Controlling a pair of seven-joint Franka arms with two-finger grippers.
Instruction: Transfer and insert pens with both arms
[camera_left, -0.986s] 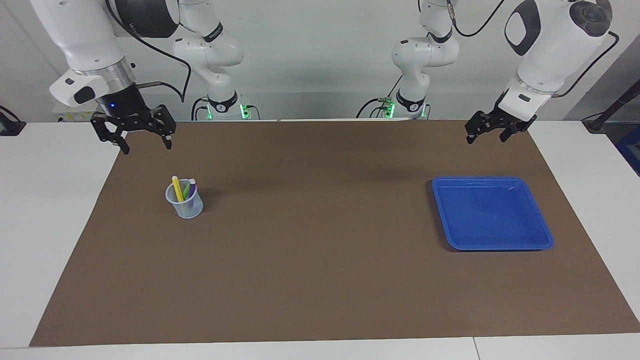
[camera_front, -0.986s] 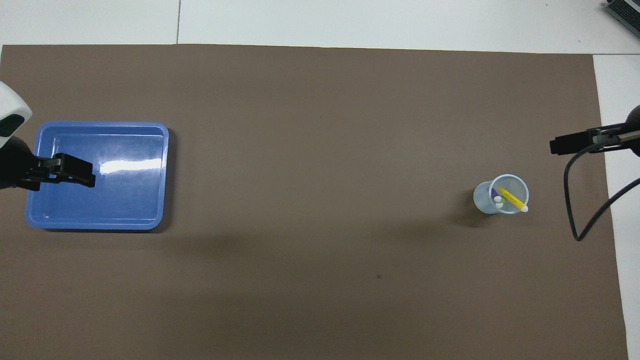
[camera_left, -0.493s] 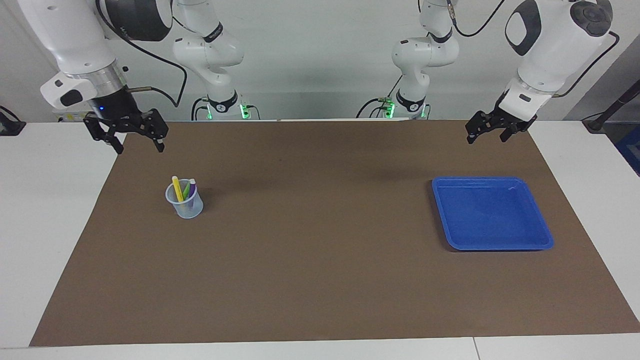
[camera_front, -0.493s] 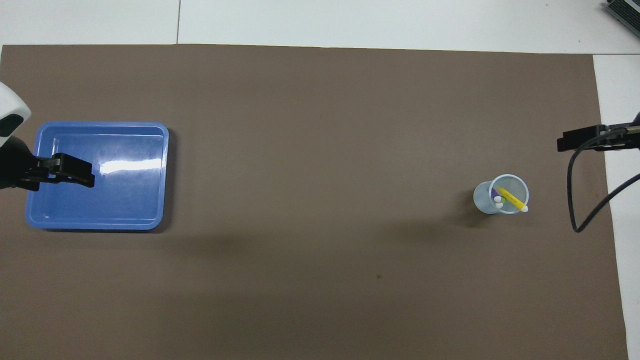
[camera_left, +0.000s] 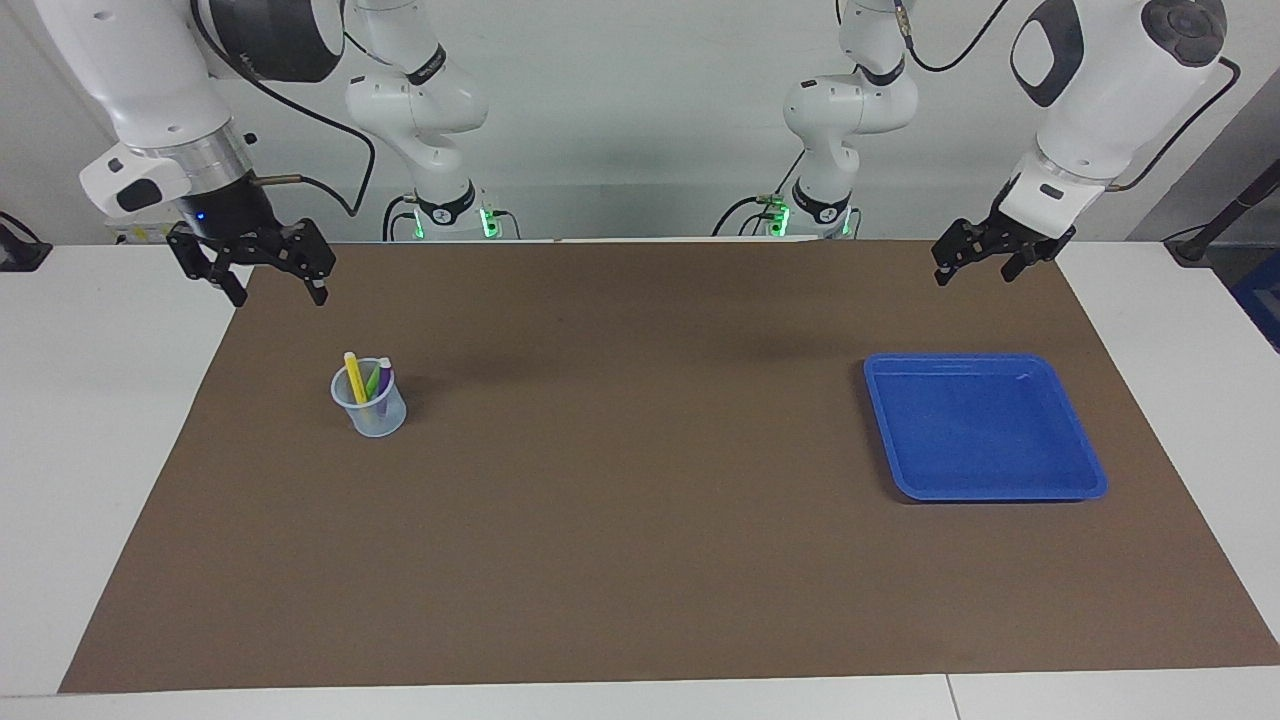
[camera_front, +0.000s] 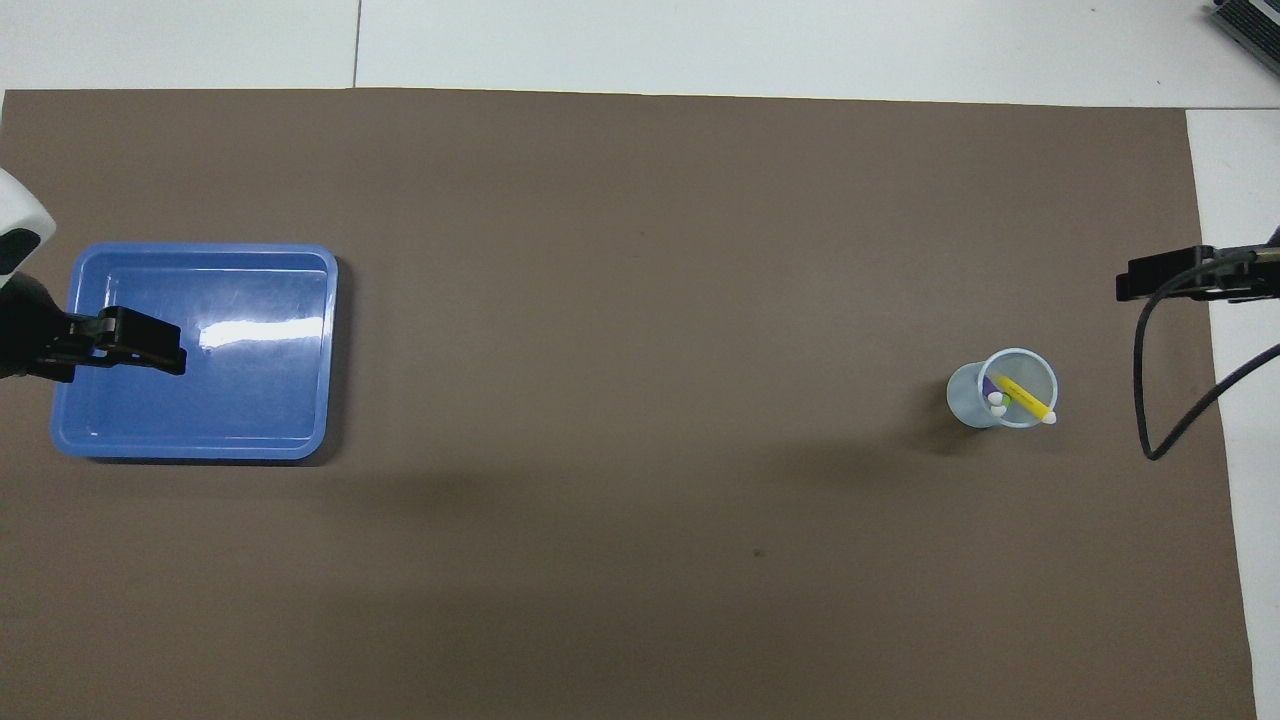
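Observation:
Three pens stand together in a clear plastic cup (camera_left: 369, 404) (camera_front: 1003, 389) on the brown mat, toward the right arm's end of the table: a yellow pen (camera_left: 352, 372) (camera_front: 1023, 398), a green pen (camera_left: 373, 379) and a purple pen (camera_left: 384, 384). My right gripper (camera_left: 278, 297) (camera_front: 1158, 280) hangs open and empty in the air over the mat's edge at that end, well apart from the cup. My left gripper (camera_left: 974, 277) (camera_front: 130, 341) is also open and empty. It is raised high at the left arm's end, over the blue tray as seen from above.
An empty blue tray (camera_left: 985, 430) (camera_front: 260, 410) lies on the brown mat (camera_left: 640, 520) toward the left arm's end. White tabletop borders the mat on three sides. A black cable (camera_front: 1150, 400) dangles from the right wrist.
The right gripper has drawn back from the cup toward the right arm's end of the table, then nearly stopped. The left gripper has barely shifted. Cup, pens and tray have not moved.

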